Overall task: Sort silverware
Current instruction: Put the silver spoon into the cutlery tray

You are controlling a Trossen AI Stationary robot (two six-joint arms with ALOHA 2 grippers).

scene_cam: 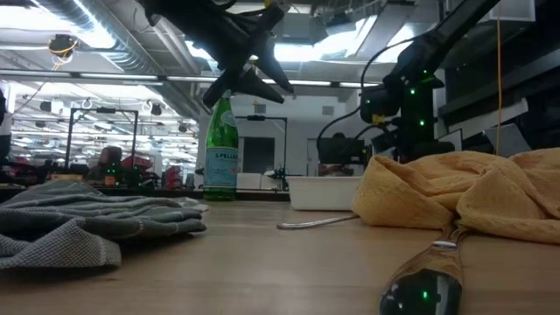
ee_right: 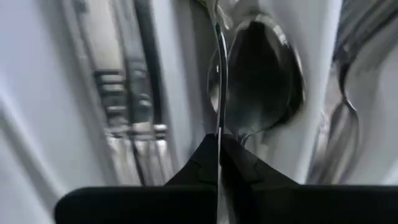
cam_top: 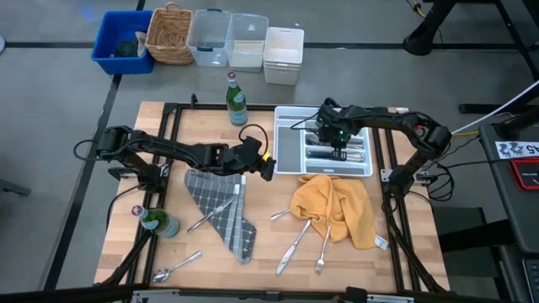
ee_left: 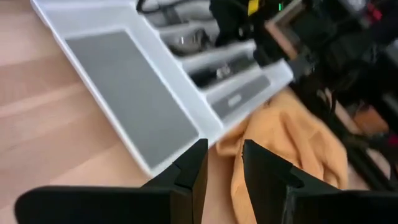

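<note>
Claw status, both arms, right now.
Left claw: open, holding nothing, near the white compartmented plastic tray.
Right claw: closed on a slim shiny silver-coloured metal utensil over the tray.

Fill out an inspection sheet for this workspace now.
Surface: wooden table, black frame rails.
Job's things: silverware in white tray; loose silverware beside and on the cloths.
Clutter: grey cloth, yellow cloth, two green bottles.
Hands: left hand open, empty, beside the tray; right hand shut on a thin piece of silverware over the tray.
Cables: on floor at right.
Surroundings: bins and basket beyond table.
</note>
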